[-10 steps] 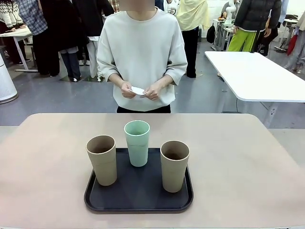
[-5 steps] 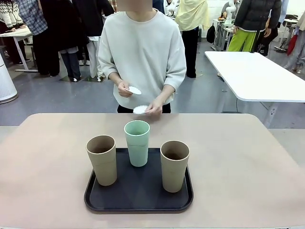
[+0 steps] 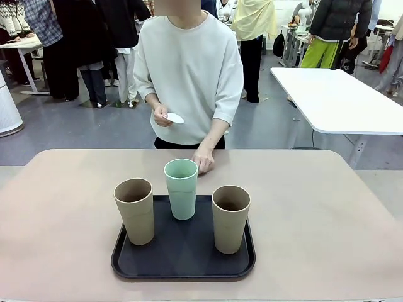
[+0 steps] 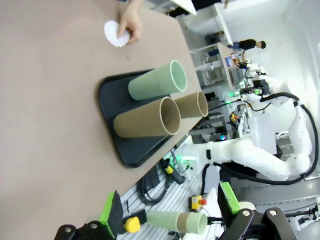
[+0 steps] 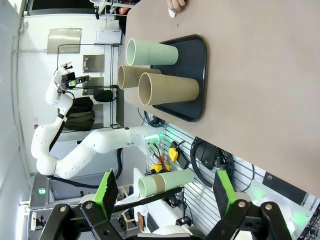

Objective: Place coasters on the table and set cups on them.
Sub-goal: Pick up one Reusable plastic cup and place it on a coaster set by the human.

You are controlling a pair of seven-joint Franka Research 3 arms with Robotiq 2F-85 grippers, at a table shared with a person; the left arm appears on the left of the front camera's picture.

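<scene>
Three cups stand upright on a black tray (image 3: 182, 255): a brown one (image 3: 135, 210) at left, a mint green one (image 3: 181, 188) behind the middle, and a brown one (image 3: 230, 218) at right. Past the mint cup, the person's hand (image 3: 203, 165) presses a white scalloped coaster (image 4: 115, 35) onto the beige table (image 3: 327, 214). The other hand holds a coaster (image 3: 175, 117) at waist height. My left gripper (image 4: 170, 212) and right gripper (image 5: 165, 195) are both open and hold nothing, well back from the tray (image 5: 192, 75).
A white rectangular table (image 3: 340, 97) stands at the back right, with people walking behind it. Below the near table edge, a mint and brown cup stack (image 5: 167, 183) stands upright. Bare tabletop lies on both sides of the tray.
The person's hand has come down from waist height and laid one coaster on the table behind the mint cup. The other hand has kept its coaster. The cups have not moved.
</scene>
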